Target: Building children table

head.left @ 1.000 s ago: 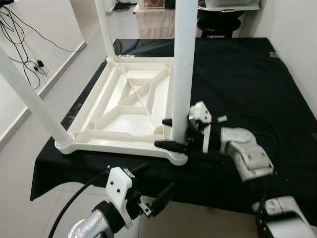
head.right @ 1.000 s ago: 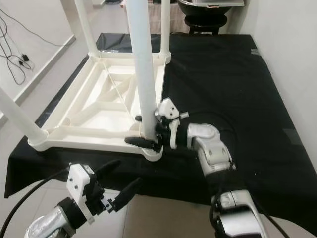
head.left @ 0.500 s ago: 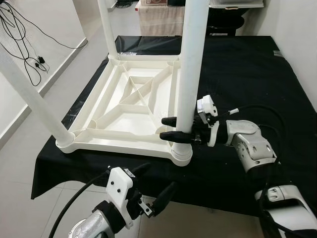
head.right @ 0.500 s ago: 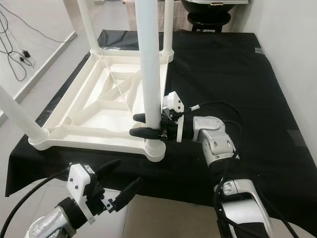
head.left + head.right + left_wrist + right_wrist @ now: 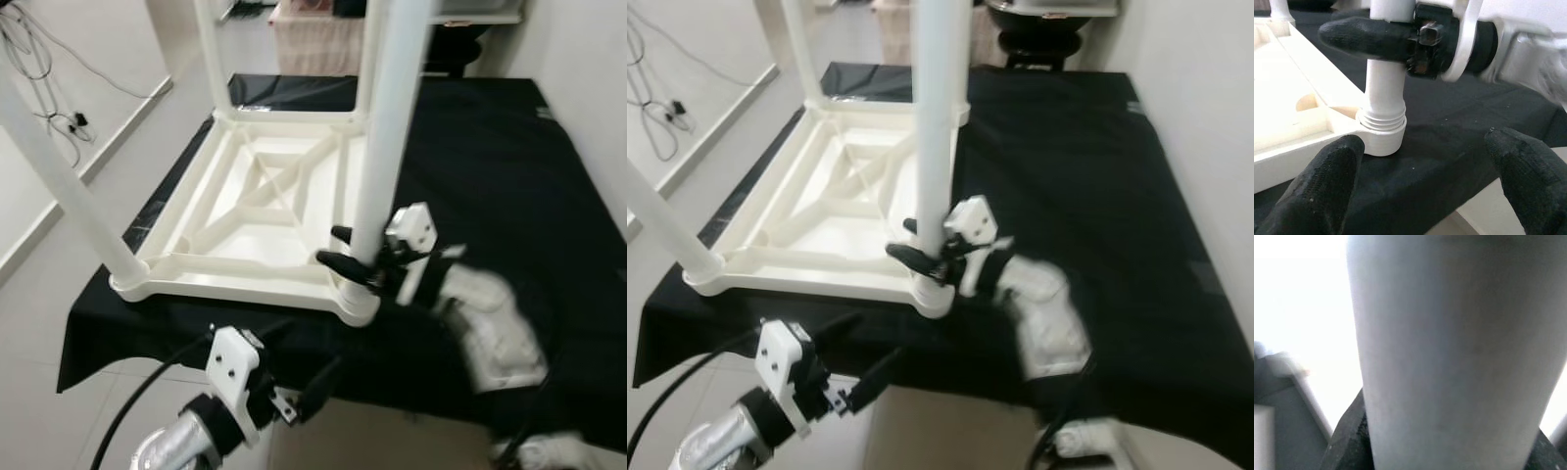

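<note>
Upside down, the white children's table lies with its ribbed underside facing up, on a black cloth that covers the worktop. Landmark: near right table leg, upright, seated in the corner socket closest to the robot's right arm; thread rings show just above the socket collar.

Right gripper at that leg, low down, just above the socket. Its fingers lie one on each side of the leg, clenched around it. Right arm reaches in from the right of the leg, blurred in the head views. In the right wrist view the leg stands right up against the lens.

Left gripper hangs below and in front of that leg, off the worktop's near edge, over the floor. Fingers spread wide, released, grasping nothing; apart from the socket.

Other legs: one at the near left corner, leaning out to the left in the view; two at the far corners, far left one upright.

Beyond the table, left of the leg: pale floor, loose cables by the wall.
</note>
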You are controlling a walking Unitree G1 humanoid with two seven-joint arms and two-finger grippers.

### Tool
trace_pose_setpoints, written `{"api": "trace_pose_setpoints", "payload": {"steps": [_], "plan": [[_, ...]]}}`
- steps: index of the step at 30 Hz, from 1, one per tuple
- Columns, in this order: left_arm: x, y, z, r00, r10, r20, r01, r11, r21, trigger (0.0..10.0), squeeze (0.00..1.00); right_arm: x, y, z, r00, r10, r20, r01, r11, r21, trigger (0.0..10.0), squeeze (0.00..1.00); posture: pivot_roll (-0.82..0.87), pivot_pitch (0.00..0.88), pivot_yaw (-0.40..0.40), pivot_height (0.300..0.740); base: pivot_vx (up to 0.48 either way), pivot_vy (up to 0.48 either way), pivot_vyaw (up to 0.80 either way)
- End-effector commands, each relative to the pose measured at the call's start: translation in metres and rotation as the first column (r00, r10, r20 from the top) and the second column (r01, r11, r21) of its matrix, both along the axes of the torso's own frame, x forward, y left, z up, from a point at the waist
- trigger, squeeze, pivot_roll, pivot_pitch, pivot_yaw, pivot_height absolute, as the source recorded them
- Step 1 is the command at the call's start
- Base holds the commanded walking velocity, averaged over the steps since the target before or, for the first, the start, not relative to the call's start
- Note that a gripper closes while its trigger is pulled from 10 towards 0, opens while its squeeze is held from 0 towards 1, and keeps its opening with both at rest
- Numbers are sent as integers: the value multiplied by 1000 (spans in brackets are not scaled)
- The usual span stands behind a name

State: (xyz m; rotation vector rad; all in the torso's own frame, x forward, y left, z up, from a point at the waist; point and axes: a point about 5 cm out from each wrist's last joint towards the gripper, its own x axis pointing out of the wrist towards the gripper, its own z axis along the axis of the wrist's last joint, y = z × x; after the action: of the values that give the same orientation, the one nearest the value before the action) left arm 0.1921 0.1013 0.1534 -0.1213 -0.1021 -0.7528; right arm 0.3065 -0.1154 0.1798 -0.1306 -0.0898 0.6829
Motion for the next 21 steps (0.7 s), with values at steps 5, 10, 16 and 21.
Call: {"api": "trace_pose_setpoints", "payload": {"steps": [5,10,16,21], "plan": [[0,4,-2,1000,-6,-16,7,1000,9,10000,0,-11,4,-36,983,-134,-124,119,985,-123,0,0,15,178,63,740,0,0,0],[1,3,-2,1000,-8,-14,8,1000,10,10000,0,-4,6,-36,984,-113,-140,96,988,-123,0,0,19,174,53,740,0,0,0],[2,2,-2,1000,3,-9,-2,1000,8,10000,0,0,10,-15,992,7,-123,-10,1000,-27,10000,1000,20,174,51,740,0,0,0],[1,1,-2,1000,-3,-10,4,1000,6,10000,0,6,8,14,971,234,-43,-233,972,19,10000,1000,24,172,52,740,0,0,0]]}}
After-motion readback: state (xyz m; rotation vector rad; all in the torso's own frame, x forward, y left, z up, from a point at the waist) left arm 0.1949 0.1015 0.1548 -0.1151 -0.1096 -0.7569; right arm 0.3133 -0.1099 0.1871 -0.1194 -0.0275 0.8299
